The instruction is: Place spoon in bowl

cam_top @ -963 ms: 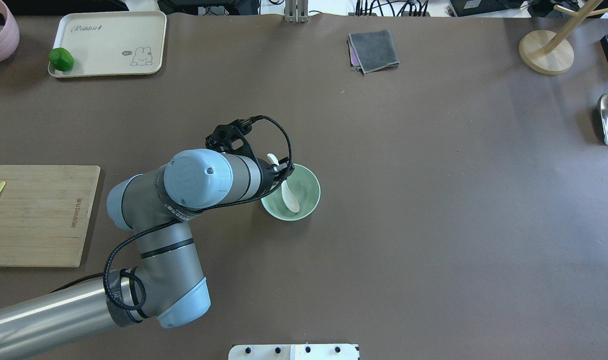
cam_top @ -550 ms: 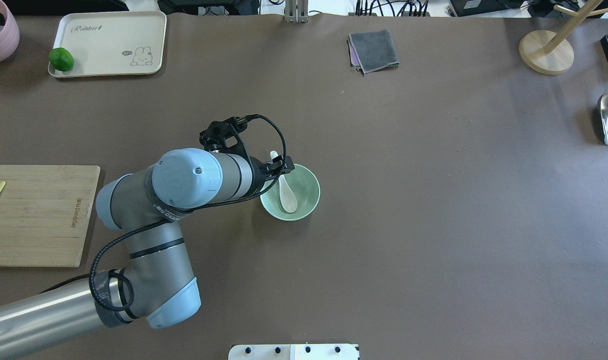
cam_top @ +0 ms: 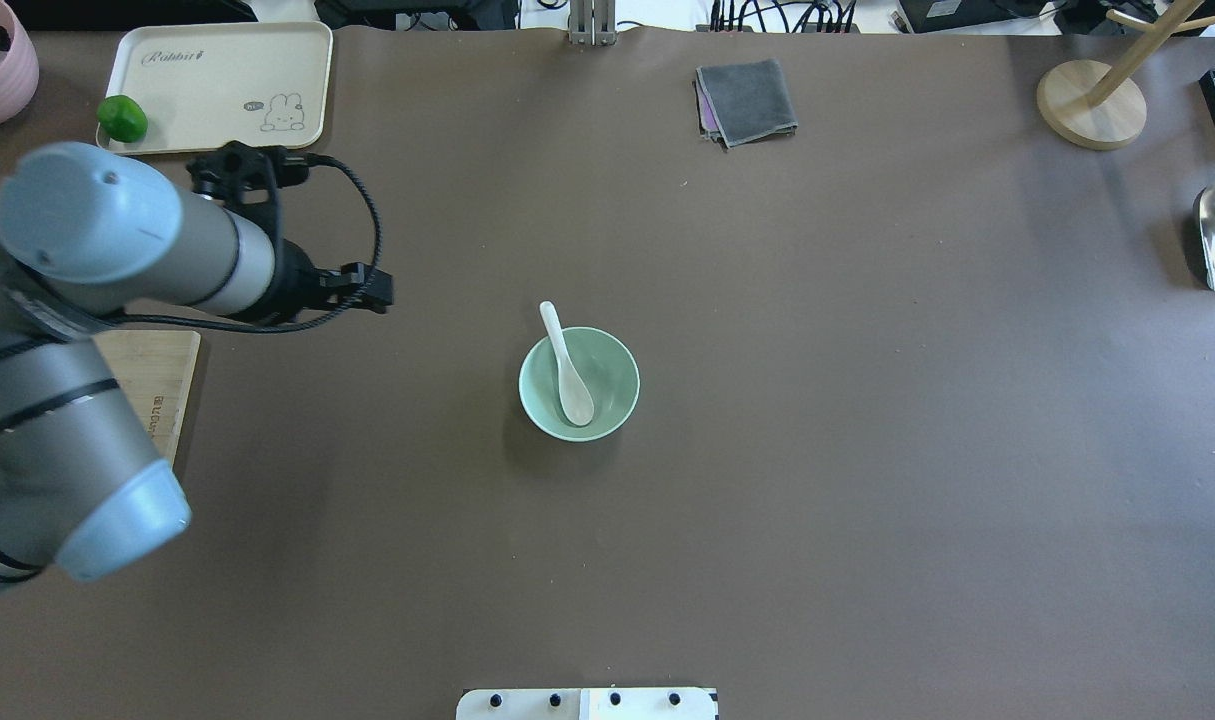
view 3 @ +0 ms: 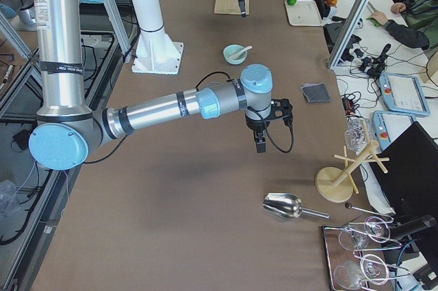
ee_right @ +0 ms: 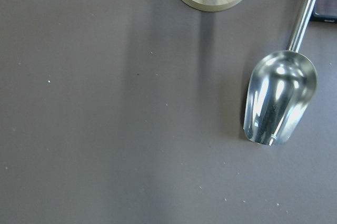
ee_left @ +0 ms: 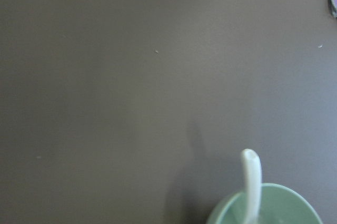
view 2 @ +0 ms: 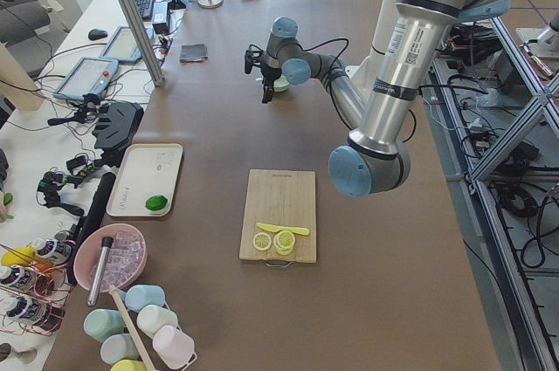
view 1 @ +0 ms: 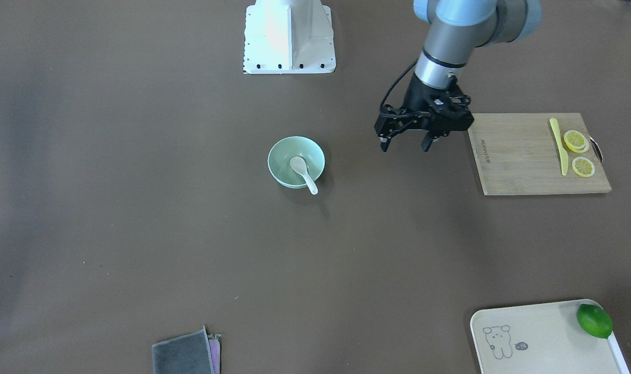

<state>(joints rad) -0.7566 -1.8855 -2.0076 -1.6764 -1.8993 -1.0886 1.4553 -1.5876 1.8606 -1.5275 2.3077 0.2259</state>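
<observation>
The spoon point(cam_top: 569, 372) is lying with its scoop inside the bowl point(cam_top: 615, 382) and its handle leaning over the far rim. The left gripper point(view 1: 405, 147) is hanging wide open and empty, well apart on the left. Any retreat is probably best kept high, clear of that handle.

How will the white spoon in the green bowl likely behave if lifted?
The spoon looks glossy and hard, so it is probably stiff and may slip in a grip. Its handle sticks out over the bowl rim, so a nudge could tip it.

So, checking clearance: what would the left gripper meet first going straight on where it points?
Left gripper: likely bare brown table, between the round mint-green bowl and the wooden cutting board; depth unclear.
</observation>
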